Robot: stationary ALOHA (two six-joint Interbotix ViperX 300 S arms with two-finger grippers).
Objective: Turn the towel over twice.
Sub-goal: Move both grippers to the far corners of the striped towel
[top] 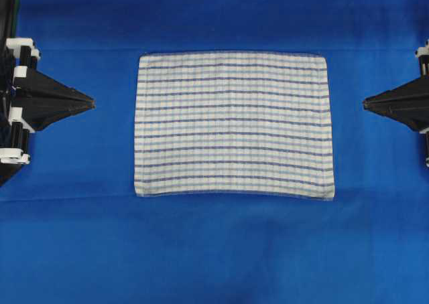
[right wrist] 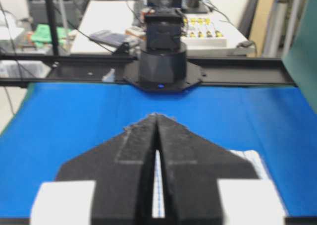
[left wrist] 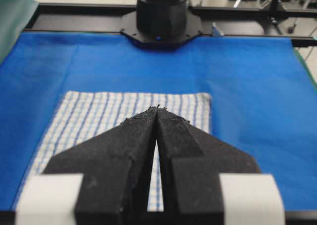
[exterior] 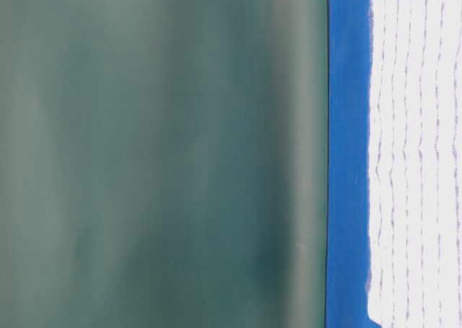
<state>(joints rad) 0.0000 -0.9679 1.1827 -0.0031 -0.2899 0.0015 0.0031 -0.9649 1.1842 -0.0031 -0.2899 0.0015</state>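
The towel lies flat mid-worktop. Bare blue worktop is free all around it, widest at 6 o'clock, also at 3 and 9.

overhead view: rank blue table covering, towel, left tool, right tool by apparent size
1. blue table covering, fills most of the frame.
2. towel, lying flat at centre.
3. left tool, shut, more of it in frame.
4. right tool, shut, cropped by the frame edge, so the tools' order is unsure.

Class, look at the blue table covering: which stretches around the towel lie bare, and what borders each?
Widest bare band: between the towel and the near edge of the table covering. Narrower strip beyond the far hem. Side gaps run to the left tool and right tool, both shut.
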